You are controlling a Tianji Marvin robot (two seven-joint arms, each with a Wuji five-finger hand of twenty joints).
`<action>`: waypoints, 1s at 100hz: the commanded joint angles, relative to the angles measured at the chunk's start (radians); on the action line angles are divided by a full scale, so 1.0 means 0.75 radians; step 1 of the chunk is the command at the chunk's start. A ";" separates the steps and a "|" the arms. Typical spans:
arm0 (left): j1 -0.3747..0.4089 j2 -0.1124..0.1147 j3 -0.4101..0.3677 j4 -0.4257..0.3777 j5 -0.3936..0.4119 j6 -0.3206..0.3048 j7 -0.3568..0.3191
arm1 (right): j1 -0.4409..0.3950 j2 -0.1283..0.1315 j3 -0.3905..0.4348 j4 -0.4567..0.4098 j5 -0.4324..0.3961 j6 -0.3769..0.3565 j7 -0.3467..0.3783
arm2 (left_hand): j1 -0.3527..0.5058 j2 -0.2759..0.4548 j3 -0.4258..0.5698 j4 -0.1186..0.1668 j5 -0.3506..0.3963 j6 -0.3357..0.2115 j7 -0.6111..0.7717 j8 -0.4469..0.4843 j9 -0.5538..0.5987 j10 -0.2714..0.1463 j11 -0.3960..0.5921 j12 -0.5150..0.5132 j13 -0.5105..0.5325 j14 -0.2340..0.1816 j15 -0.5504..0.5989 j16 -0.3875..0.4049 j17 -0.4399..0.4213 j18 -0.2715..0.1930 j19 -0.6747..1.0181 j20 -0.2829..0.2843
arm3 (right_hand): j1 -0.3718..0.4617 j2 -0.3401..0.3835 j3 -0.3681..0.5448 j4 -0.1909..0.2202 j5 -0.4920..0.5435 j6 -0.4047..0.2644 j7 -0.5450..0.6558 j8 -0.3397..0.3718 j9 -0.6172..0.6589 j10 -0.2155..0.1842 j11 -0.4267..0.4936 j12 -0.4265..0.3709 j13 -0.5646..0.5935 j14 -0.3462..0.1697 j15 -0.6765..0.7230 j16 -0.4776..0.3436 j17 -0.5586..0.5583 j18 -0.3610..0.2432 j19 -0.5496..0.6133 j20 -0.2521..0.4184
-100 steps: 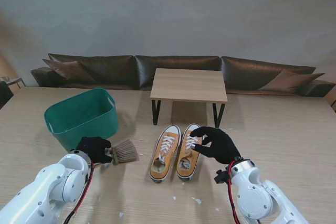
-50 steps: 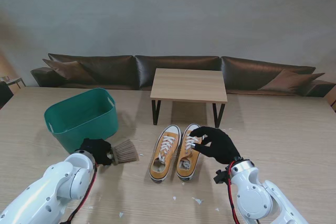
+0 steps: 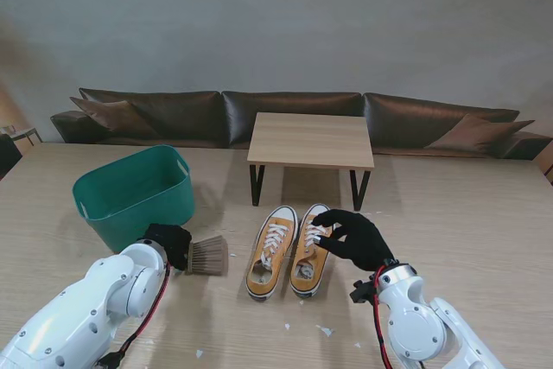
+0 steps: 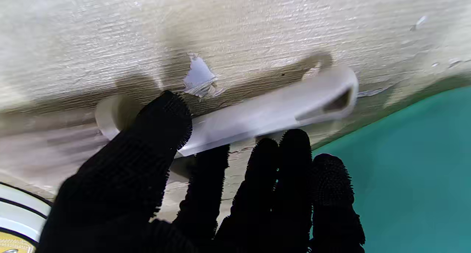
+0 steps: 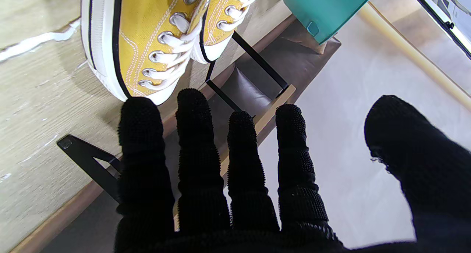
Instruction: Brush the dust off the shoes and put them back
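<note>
Left robot hand (image 3: pixel 168 243) grips a brush (image 3: pixel 207 256) lying left of the yellow shoes (image 3: pixel 288 251) on the counter (image 3: pixel 449 213), its handle visible between thumb and fingers. Right robot hand (image 3: pixel 357 237) hovers spread at the right shoe's toe. Green basket (image 3: pixel 135 195) sits beyond the brush.

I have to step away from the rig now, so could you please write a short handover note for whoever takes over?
Left hand: on the brush handle, thumb over it; a firm grasp is not confirmed, and the brush lies beside the green bin.
Right hand: open, fingers spread over the right shoe, holding nothing.
Both yellow shoes stand side by side on the table, the left shoe next to the brush bristles.
Done: hands are in position.
Left: lift the brush, brush both shoes, put them back. White scraps lie on the table.
</note>
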 commanded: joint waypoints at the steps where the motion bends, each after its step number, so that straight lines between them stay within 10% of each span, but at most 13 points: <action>1: 0.014 -0.004 0.026 0.043 -0.007 -0.018 -0.048 | -0.002 -0.008 -0.006 0.002 0.002 -0.001 0.014 | 0.063 -0.079 -0.014 -0.035 0.051 -0.103 0.164 0.053 0.064 -0.111 0.053 0.018 0.077 -0.025 0.036 0.005 0.023 -0.020 0.070 -0.016 | -0.018 0.037 -0.012 0.051 -0.020 0.009 -0.005 -0.015 0.020 0.014 -0.003 -0.020 0.029 0.004 0.013 0.009 -0.351 0.026 -0.010 0.013; 26: -0.006 -0.005 0.055 0.081 -0.032 -0.063 0.003 | 0.002 -0.009 -0.010 0.011 0.016 -0.002 0.016 | 0.123 -0.054 -0.014 -0.043 0.115 -0.133 0.360 0.062 0.250 -0.175 0.073 -0.016 0.196 -0.032 0.080 0.003 0.110 -0.014 0.128 -0.010 | -0.021 0.060 -0.008 0.055 -0.032 0.036 0.000 -0.017 0.027 0.021 -0.001 -0.021 0.034 0.011 0.016 0.010 -0.350 0.029 -0.009 0.015; 58: 0.045 -0.021 -0.030 0.053 -0.067 -0.153 0.124 | 0.000 -0.010 -0.013 0.011 0.037 0.005 0.025 | 0.144 -0.055 0.117 -0.025 0.069 -0.017 0.471 0.056 0.736 -0.208 0.049 -0.033 0.648 -0.083 -0.098 -0.209 0.413 0.117 0.076 -0.187 | -0.025 0.093 0.002 0.058 -0.049 0.059 0.009 -0.021 0.031 0.027 0.003 -0.021 0.039 0.017 0.021 0.011 -0.346 0.035 -0.003 0.016; 100: 0.066 -0.044 -0.085 0.030 -0.197 -0.221 0.221 | 0.000 -0.008 -0.015 0.013 0.048 0.014 0.040 | 0.187 -0.107 0.210 -0.011 0.065 0.033 0.554 0.010 0.732 -0.166 0.117 0.223 0.840 -0.124 0.159 -0.065 0.635 0.082 0.149 -0.272 | -0.029 0.117 0.006 0.061 -0.064 0.074 0.019 -0.028 0.028 0.032 0.006 -0.024 0.038 0.020 0.024 0.012 -0.346 0.037 0.001 0.016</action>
